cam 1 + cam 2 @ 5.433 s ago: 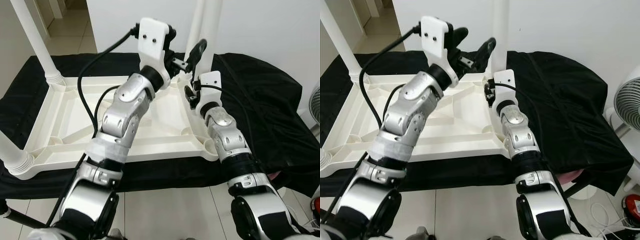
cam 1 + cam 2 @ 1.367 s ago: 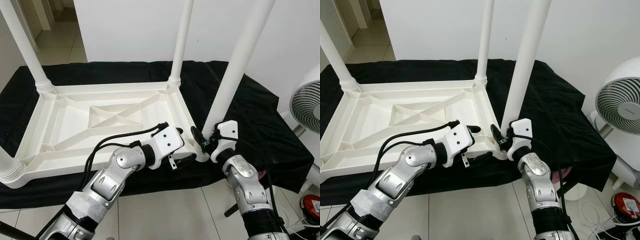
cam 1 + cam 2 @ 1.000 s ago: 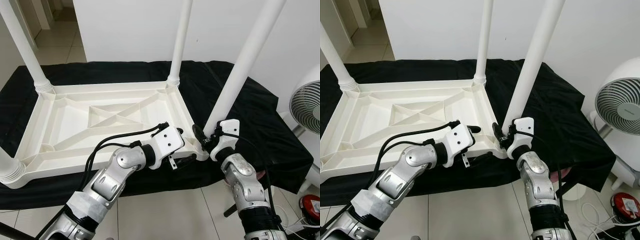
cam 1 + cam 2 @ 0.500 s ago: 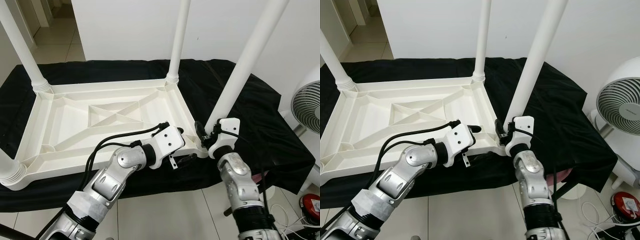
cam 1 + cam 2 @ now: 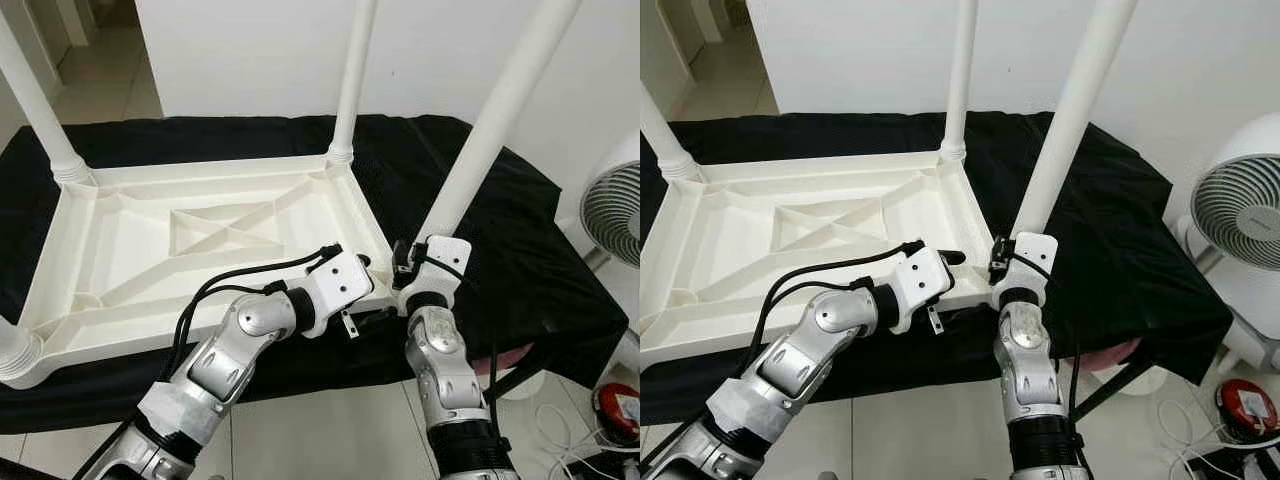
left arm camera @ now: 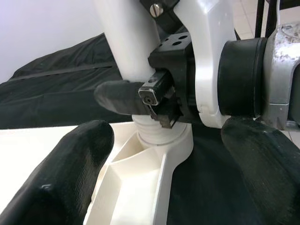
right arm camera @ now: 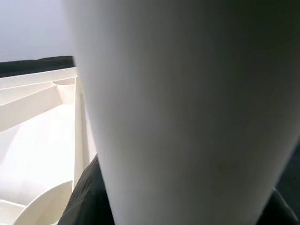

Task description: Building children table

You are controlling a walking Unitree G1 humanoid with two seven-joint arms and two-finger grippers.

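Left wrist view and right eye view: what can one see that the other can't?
Left wrist view alone: the threaded collar where the leaning white plastic table leg enters its corner socket, close up. Right eye view alone: the round white fan. Both: the right gripper at that leg's base, the upturned white tabletop, the black cloth.

Two table legs [image 5: 490, 130] run past the top edge, their ends cut off; the right gripper [image 5: 402, 270] is largely hidden behind its white wrist housing.
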